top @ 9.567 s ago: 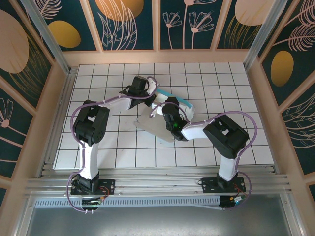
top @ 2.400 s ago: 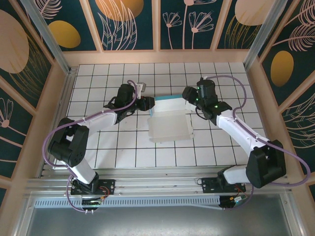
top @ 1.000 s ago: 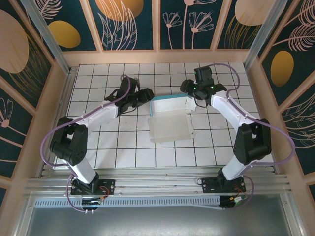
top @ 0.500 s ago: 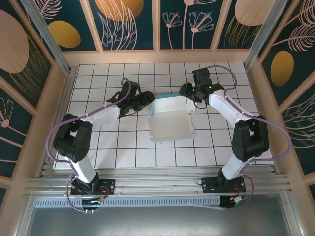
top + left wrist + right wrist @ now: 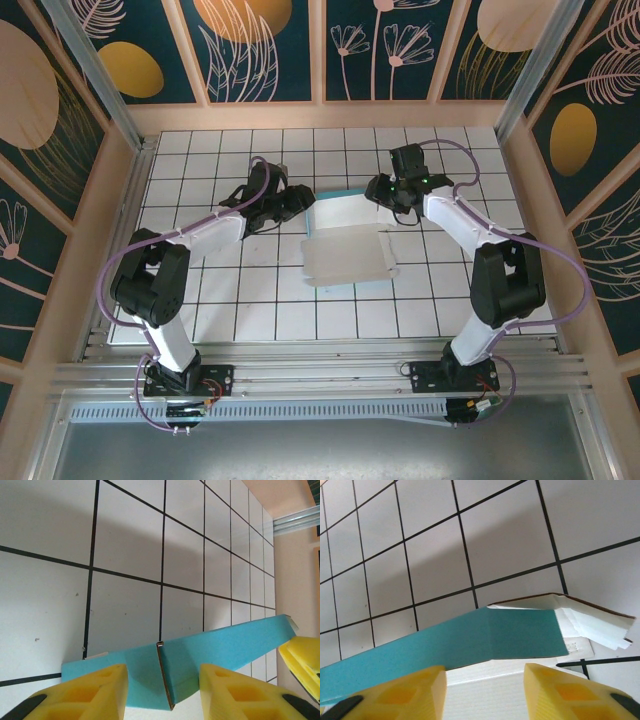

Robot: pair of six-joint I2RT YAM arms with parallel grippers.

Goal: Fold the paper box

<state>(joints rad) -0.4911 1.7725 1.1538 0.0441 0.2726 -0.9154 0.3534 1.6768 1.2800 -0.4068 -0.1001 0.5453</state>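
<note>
While left end effector [image 5: 302,200], right end effector [image 5: 376,190] gape open, paper box [image 5: 345,255]: whitish panel, turquoise wall raised.

Both arms stretching forward, elbows bending outward, wrists angling inward; left gripper [image 5: 302,200] and right gripper [image 5: 376,190] facing each other, jaws standing parted.

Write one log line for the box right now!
box: half folded, blue far wall up | left jaws: open at wall's left end | right jaws: open at its right end
</note>
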